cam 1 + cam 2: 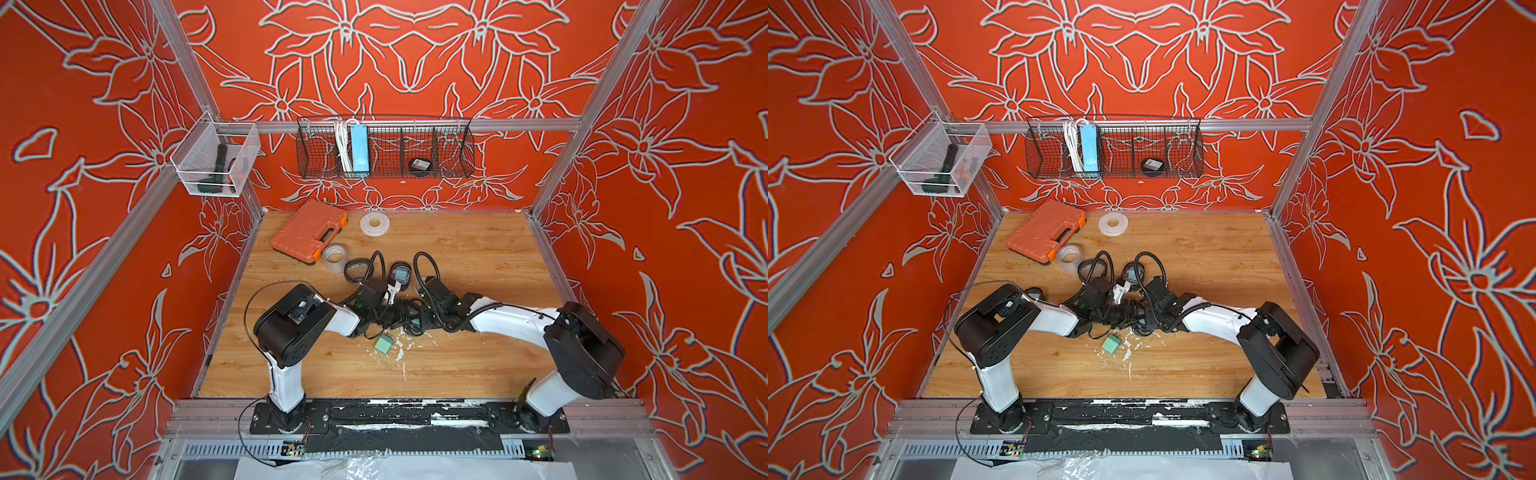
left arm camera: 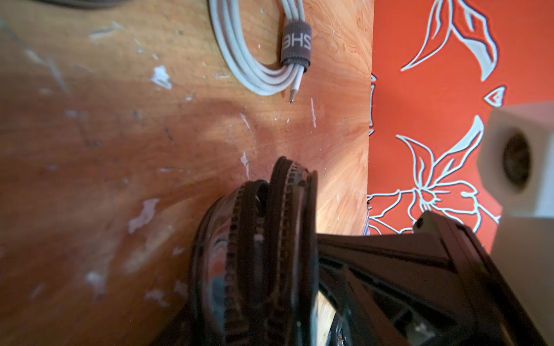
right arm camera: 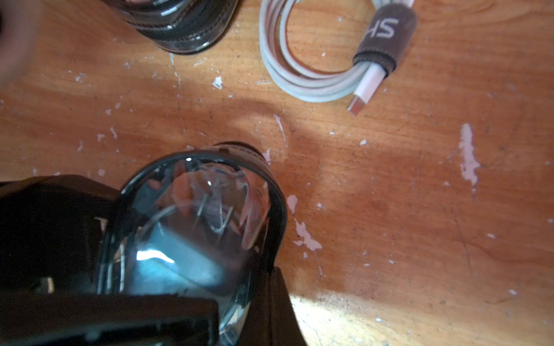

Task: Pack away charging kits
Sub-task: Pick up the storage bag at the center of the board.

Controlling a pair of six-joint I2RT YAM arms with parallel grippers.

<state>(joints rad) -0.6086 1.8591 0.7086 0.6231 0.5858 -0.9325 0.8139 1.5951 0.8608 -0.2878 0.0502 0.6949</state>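
Right pincer (image 3: 168, 302), shut, pinches oval black-rimmed clear-topped pouch (image 3: 198, 221); left pincer (image 2: 344, 269): opening unclear. Thin rim hold may slip, spilling contents toward six o'clock.

Table (image 3: 419, 209): smooth wood-grain surface, scuffed with white flecks. Pouch (image 3: 195, 209): clear glossy plastic top (strong reflections), black stitched rim. Cable (image 3: 299, 81): white, matt, smooth. Strap (image 3: 383, 33): brown woven cloth. Wire basket (image 1: 386, 149), upper centre in a top view: black metal mesh. Tool case (image 1: 309, 230): orange moulded plastic, matt.
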